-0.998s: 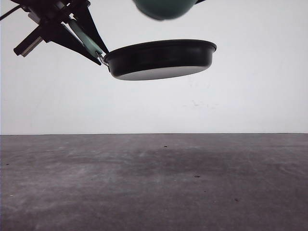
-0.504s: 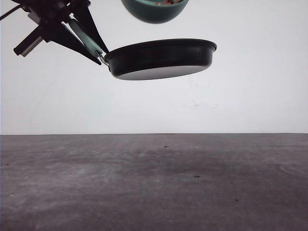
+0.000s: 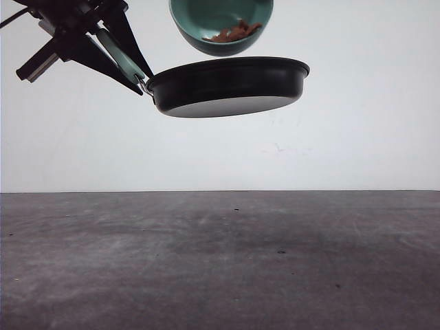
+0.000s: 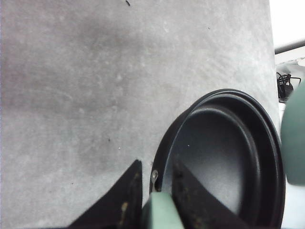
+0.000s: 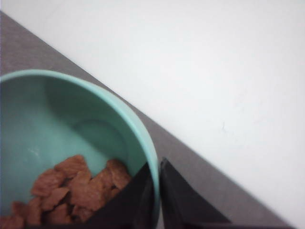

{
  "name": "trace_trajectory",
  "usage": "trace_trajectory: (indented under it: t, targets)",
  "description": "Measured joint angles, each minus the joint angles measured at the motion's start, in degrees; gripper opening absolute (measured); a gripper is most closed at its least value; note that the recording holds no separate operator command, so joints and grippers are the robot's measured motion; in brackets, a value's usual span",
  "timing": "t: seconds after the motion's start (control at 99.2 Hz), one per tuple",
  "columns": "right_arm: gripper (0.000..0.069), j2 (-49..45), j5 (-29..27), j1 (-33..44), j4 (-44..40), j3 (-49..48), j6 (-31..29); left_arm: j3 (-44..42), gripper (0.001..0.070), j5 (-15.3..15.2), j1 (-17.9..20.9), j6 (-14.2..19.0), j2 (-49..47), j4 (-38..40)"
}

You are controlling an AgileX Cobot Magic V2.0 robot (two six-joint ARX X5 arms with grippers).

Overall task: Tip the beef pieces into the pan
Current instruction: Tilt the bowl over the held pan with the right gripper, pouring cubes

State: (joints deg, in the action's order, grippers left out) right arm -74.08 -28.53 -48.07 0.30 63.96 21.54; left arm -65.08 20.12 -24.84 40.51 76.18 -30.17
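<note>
The left end effector [image 3: 130, 69] clamps the pan [image 3: 227, 86] by its handle, holding it high above the surface [image 3: 220, 261]. The right end effector [image 5: 157, 191] pinches the rim of a teal bowl [image 3: 220, 24], tilted above the pan, beef pieces [image 3: 235, 32] inside.

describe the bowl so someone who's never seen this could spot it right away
Start at the black pan held in the air above the grey table by the left gripper on its mint handle. Just above the pan hangs the teal bowl, tipped toward the camera, its rim pinched by the right gripper. It is smaller, rounder, and holds the reddish-brown beef pieces.
</note>
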Motion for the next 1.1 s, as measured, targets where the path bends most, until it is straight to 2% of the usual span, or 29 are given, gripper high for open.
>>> trace_trajectory:
  t: [0.202, 0.363, 0.615, 0.777, 1.099]
  targets:
    - [0.0014, 0.00, -2.49, -0.83, 0.50, 0.00, 10.58, 0.00, 0.0059, -0.02, 1.01, -0.13, 0.00, 0.00]
    - [0.0014, -0.02, -2.82, -1.01, 5.53, 0.00, 18.03, 0.00, 0.0059, 0.00, 1.09, -0.42, 0.00, 0.00]
    - [0.0014, -0.55, -2.45, -1.79, 9.66, 0.00, 26.60, 0.00, 0.0059, 0.07, 1.09, -0.42, 0.00, 0.00]
    - [0.0014, -1.55, -0.28, -2.49, 11.04, 0.00, 32.74, 0.00, 0.0059, 0.48, 1.11, -0.42, 0.00, 0.00]
    - [0.0014, -2.45, 1.60, -2.60, 12.90, 0.00, 41.72, 0.00, 0.0059, 1.86, 1.57, -0.37, 0.00, 0.00]
